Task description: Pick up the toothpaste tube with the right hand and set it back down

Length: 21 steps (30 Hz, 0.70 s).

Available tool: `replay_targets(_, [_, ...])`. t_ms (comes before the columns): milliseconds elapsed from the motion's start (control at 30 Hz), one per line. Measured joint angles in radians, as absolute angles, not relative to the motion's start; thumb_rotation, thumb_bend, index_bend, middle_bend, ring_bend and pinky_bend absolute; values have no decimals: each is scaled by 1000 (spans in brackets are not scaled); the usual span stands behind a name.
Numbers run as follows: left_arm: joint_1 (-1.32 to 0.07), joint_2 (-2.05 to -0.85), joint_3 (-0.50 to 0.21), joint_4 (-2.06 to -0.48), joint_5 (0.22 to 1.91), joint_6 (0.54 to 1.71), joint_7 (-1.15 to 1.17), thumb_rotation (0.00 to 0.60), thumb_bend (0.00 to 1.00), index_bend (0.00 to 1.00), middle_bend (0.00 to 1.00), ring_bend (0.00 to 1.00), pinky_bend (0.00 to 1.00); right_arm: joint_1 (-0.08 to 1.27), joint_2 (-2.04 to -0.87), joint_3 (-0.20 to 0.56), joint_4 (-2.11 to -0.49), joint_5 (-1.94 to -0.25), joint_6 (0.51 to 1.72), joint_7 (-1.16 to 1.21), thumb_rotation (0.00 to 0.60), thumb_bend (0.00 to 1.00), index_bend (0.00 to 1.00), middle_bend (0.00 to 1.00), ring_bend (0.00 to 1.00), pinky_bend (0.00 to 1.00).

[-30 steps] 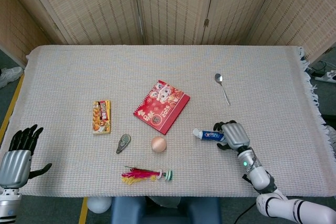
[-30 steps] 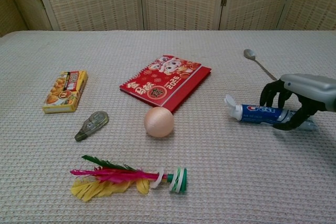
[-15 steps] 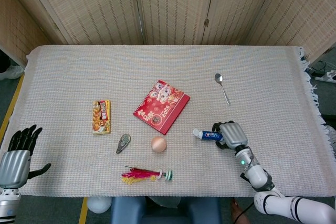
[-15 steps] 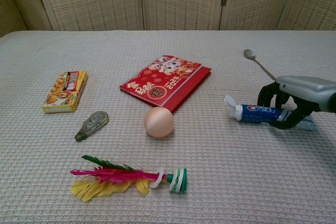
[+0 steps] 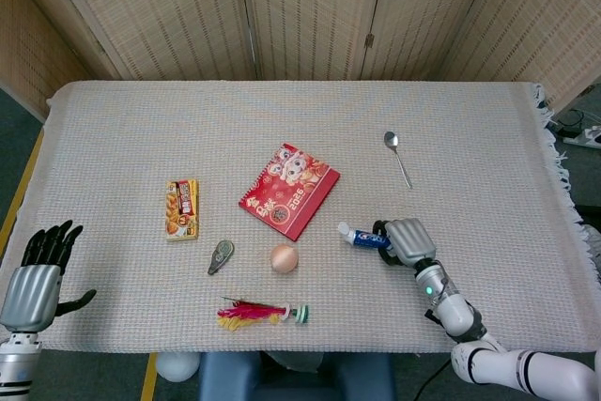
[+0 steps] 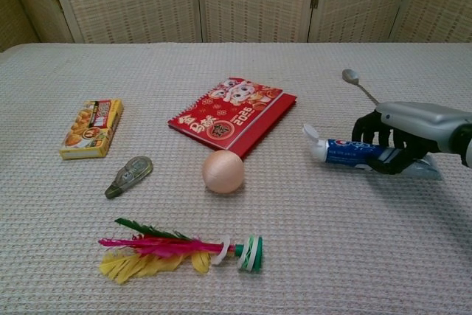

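Right hand (image 6: pixel 391 142) w/ fingers wrapped around toothpaste tube (image 6: pixel 346 151), gripping mid-body so it hangs level just above desk (image 6: pixel 310 256), cap twd. red calendar (image 6: pixel 232 114); left hand (image 5: pixel 38 274) spread, idle.

Staged tabletop (image 5: pixel 282 119), woven screens (image 5: pixel 310 7)

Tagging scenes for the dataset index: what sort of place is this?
Likely a staged lab or demo tabletop, not a home: a cloth-covered table backed by woven folding screens, with unrelated props laid out apart, such as a spoon, a red calendar and a feather shuttlecock.
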State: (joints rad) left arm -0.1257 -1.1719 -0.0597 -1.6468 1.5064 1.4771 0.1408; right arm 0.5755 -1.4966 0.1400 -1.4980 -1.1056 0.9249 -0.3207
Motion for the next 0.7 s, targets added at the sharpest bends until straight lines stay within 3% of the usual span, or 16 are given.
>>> replay_targets(167, [-173, -1171, -74, -1642, 1561, 1460, 120, 600, 162, 139, 133, 122, 7, 608, -1434, 152, -1577, -1158, 912, -314, 600, 748, 564, 529, 536, 578])
replay_targets(233, [-203, -1175, -83, -1633, 1589, 1448, 108, 600, 180, 159, 186, 179, 53, 632, -1403, 162, -1616, -1169, 899, -328, 600, 759, 568, 533, 544, 584])
replay_targets(500, [-355, -1196, -113, -1596, 1681, 1342, 42, 600, 373, 210, 529, 549, 504, 763, -1299, 211, -1748, -1127, 805, -452, 600, 785, 576, 542, 553, 599])
replay_targets(700, [-462, -1222, -124, -1576, 1702, 1225, 6, 600, 522, 187, 739, 741, 711, 870, -1271, 236, -1785, -1058, 746, -524, 600, 798, 586, 552, 561, 604])
